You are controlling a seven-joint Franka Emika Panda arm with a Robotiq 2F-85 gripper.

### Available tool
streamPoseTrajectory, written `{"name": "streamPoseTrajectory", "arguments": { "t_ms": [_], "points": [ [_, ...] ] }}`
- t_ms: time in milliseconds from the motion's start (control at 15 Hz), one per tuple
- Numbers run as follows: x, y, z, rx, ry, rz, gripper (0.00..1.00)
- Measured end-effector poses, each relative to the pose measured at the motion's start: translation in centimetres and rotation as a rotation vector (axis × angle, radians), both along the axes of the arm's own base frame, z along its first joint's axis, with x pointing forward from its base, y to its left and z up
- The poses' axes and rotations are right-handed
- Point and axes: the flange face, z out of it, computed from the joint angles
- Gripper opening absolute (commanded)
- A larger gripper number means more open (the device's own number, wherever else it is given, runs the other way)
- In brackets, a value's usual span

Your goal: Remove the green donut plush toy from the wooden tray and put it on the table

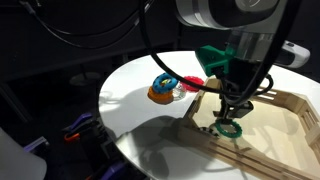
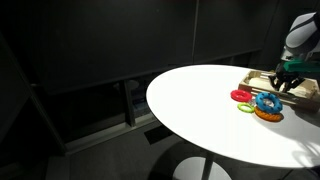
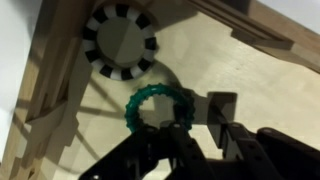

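Dark surroundings enclose a round white table [image 2: 200, 110]. A light-wood tray [image 1: 290, 105] with slotted raised sides sits toward one side of the top, seen in both exterior views.

Task item: the green ring [image 1: 229, 129] lies inside the tray, on its floor and near one slotted wall. The wrist view shows it flat on the wood [image 3: 158, 108]. A black-and-white striped ring [image 3: 120, 40] lies apart from it, closer to the tray's corner.

Gripper [image 1: 231, 118]: lowered into the tray directly over the green ring, with the fingertips at about ring level. In the wrist view one finger [image 3: 222, 108] reaches over the ring's near edge, at its opening. The other finger is visible to the right of the ring. The jaws only stand around the ring's rim and are not yet clamped on it.

Outside the tray, on the table: a blue ring resting on an orange one [image 1: 165, 88] and a red ring [image 1: 192, 81] lie close together. The red ring is the nearest of the three to the tray.
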Motion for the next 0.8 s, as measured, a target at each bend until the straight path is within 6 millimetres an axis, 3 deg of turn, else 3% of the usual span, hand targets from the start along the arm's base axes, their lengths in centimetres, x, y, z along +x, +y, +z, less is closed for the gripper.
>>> {"name": "streamPoseTrajectory", "arguments": {
  "t_ms": [533, 800],
  "points": [
    [0.0, -0.2, 0.1, 0.002, -0.005, -0.011, 0.07],
    [0.3, -0.3, 1.1, -0.004, -0.021, -0.018, 0.07]
  ]
}}
